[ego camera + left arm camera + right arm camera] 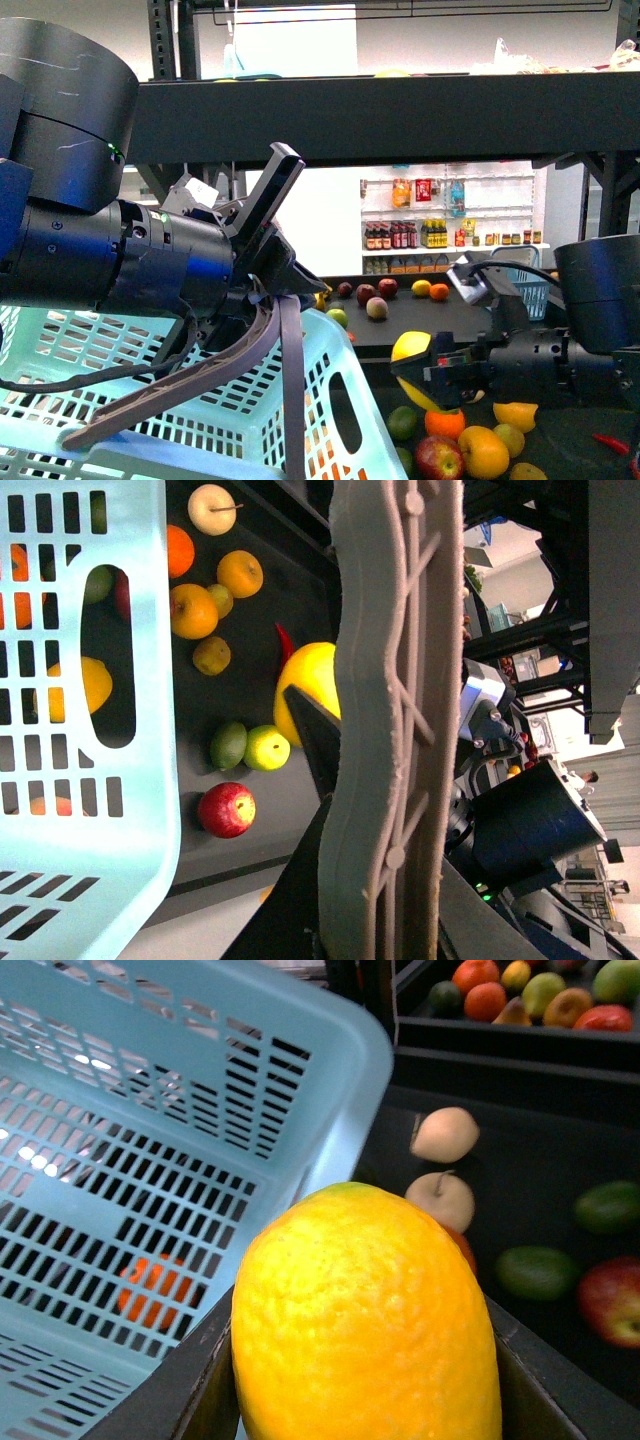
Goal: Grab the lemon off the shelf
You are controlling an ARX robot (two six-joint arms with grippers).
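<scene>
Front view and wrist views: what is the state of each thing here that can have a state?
lemon, gripped between the fingers of the right tool.
right tool, shut on the lemon.
left tool, at the basket handle; whether it is open or shut cannot be told.
basket, light blue, its grey handle raised up to the left tool.

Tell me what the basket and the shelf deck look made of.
The basket looks like light blue moulded plastic, slightly glossy: slotted walls, rounded one-piece rim. The shelf deck is dark, matte and flat-edged; probably painted metal, though coated board cannot be ruled out.
</scene>
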